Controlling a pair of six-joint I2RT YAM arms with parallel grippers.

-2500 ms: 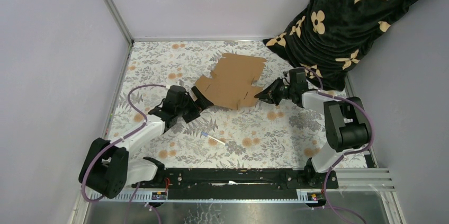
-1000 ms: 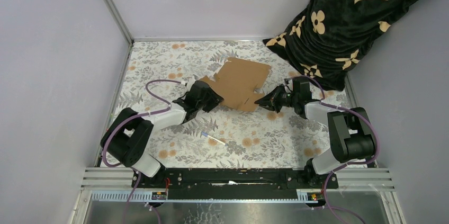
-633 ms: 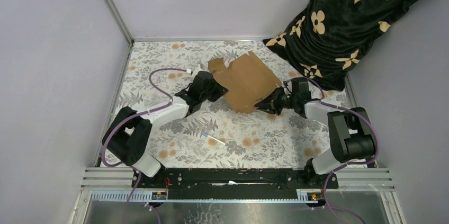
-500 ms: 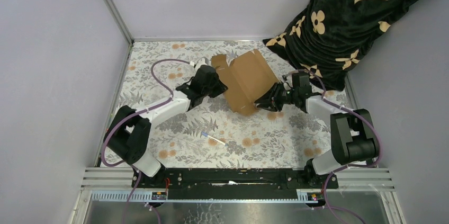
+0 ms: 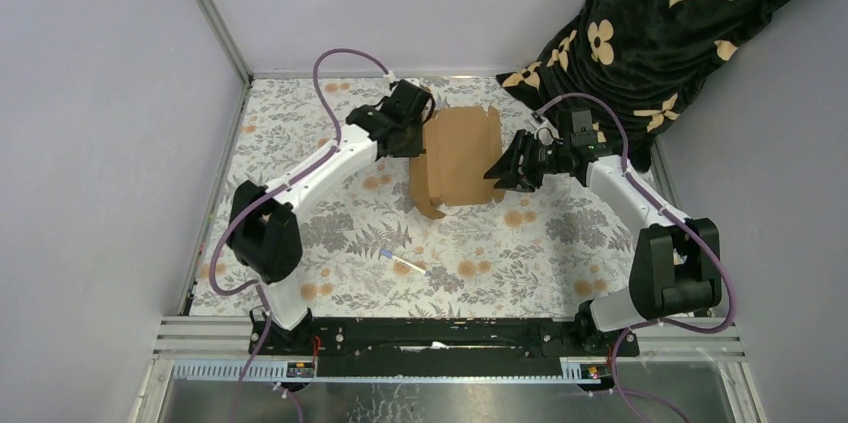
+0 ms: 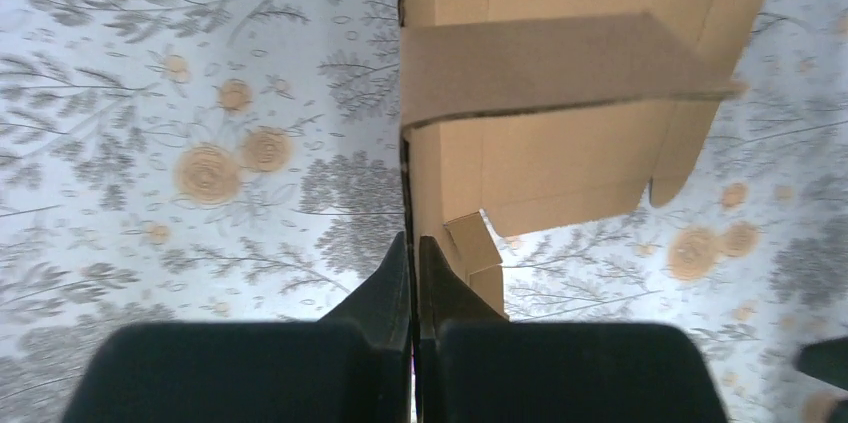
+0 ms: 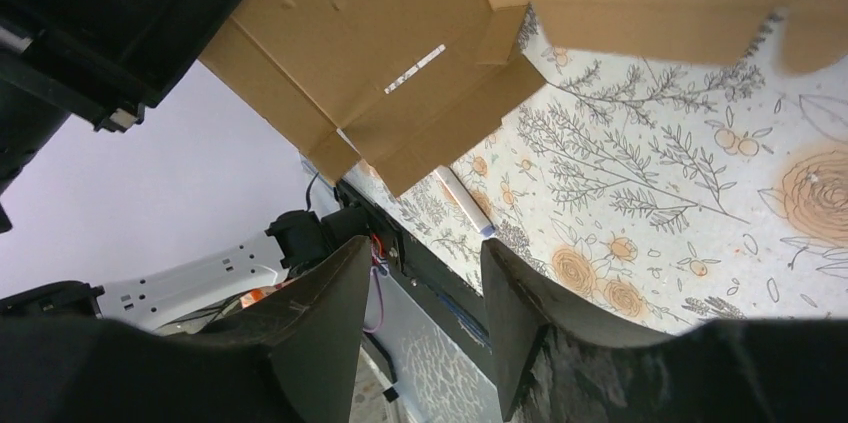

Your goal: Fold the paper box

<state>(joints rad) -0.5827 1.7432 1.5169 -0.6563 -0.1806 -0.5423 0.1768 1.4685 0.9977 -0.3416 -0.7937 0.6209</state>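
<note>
From above, my left end effector [image 5: 412, 131] is pinched shut on the left edge of the paper box [image 5: 458, 151]. The box is a flat brown die-cut sheet raised at a tilt over the far middle of the flowered surface [image 5: 330, 233]. I cannot tell whether its near corner touches down. My right end effector [image 5: 508, 169] sits just beside the sheet's right edge, jaws apart and gripping nothing. The white stick [image 5: 403, 263] lies well apart, nearer my bases, and the dark patterned cloth [image 5: 650, 33] is heaped at the far right. In the left wrist view my fingers [image 6: 395, 273] meet on the thin cardboard edge, and the sheet runs away from them to the right with a narrow panel [image 6: 540, 68] bent across it. I judge that one pinch carries the whole sheet. I should therefore hold it steady and low, and let the right side press a panel up along its scored line rather than push on the open middle. That should spare the edge from tearing or slipping out. In the right wrist view the cardboard fills the top, above and ahead of my parted fingers and not between them, with the stick lying on the surface beyond.
</note>
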